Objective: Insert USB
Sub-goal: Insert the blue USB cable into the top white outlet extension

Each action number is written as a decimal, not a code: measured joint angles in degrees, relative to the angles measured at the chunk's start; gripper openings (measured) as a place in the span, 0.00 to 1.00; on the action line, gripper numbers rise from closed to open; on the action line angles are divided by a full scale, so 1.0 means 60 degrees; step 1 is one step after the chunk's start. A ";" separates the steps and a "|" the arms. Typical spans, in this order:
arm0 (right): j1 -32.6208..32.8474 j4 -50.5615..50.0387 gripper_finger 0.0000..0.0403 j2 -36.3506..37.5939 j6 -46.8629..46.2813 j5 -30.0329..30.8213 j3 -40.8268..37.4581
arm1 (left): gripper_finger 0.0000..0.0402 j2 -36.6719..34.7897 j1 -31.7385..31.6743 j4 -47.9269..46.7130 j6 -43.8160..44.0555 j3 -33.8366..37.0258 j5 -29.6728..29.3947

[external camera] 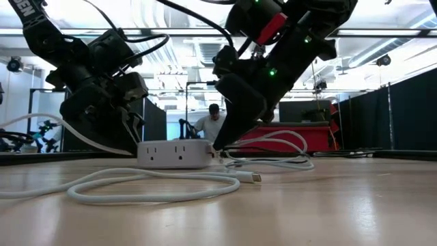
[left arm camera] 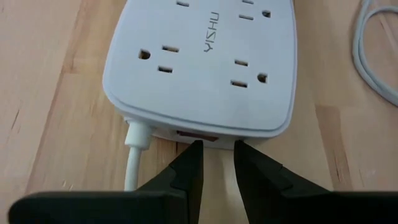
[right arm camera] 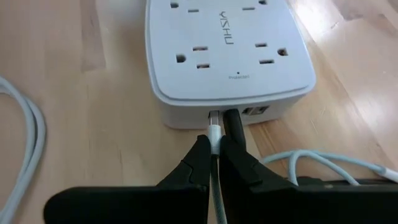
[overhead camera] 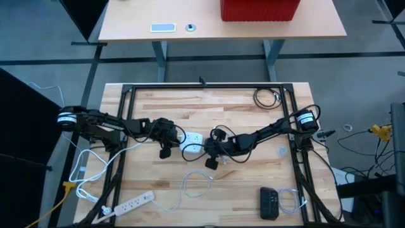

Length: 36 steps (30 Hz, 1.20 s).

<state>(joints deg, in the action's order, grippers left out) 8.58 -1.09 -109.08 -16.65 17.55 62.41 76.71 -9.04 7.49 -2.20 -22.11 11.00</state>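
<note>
Fingers of the right gripper [right arm camera: 214, 163] clamp the USB plug [right arm camera: 214, 129], nosing it into a port on the power strip [right arm camera: 227, 59] mid-table; the left gripper [left arm camera: 216, 163], fingers slightly apart, likely braces the strip's opposite end.

Beyond your wooden tabletop [overhead camera: 240, 120] stands a second desk [overhead camera: 126, 19] (red bin [overhead camera: 259, 9] on it), over grey floor [overhead camera: 38, 50].

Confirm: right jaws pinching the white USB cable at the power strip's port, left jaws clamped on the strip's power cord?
Not quite. The left gripper holds nothing; its jaws stand open at the power strip, beside the power cord, per the left wrist view. The right gripper does pinch the USB cable.
</note>
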 joint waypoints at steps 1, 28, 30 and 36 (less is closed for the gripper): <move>0.0000 0.0048 0.00 -0.0004 0.0018 -0.0002 -0.0004 | 0.19 0.0000 0.0000 -0.0002 -0.0006 0.0002 0.0000; -0.0051 0.1488 0.00 -0.0551 0.0351 0.0009 -0.0032 | 0.19 0.0011 0.0241 -0.0231 -0.1070 0.0051 -0.0050; -0.0051 0.1547 0.00 -0.0550 0.0342 0.0005 -0.0032 | 0.19 0.0011 0.0258 -0.0254 -0.1132 0.0051 -0.0048; -0.0051 0.1662 0.00 -0.0516 0.0350 0.0007 -0.0013 | 0.19 0.0011 0.0259 -0.0315 -0.1308 0.0051 -0.0042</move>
<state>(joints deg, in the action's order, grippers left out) 8.27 8.88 -112.17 -14.55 17.60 62.33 76.77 -7.49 5.60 -10.04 -21.80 10.75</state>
